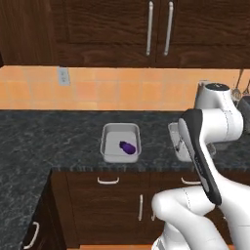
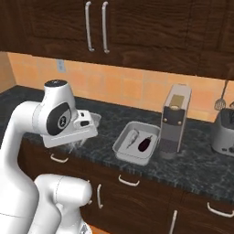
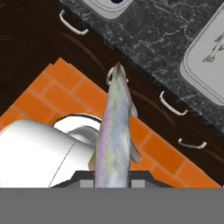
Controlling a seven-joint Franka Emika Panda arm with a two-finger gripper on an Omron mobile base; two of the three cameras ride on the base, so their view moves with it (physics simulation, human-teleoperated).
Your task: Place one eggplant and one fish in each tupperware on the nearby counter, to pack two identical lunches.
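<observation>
Marbled counter [image 1: 58, 141], brown cabinets [image 1: 112, 195], orange backsplash [image 1: 122, 90]

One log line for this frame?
tool: shut on fish | left tupperware: purple eggplant | right tupperware: second fish + dark eggplant | next: fish to left tupperware

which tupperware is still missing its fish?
The left tupperware, holding just the violet eggplant. The other tupperware, beside the coffee machine, already has a fish and a dark eggplant.
</observation>
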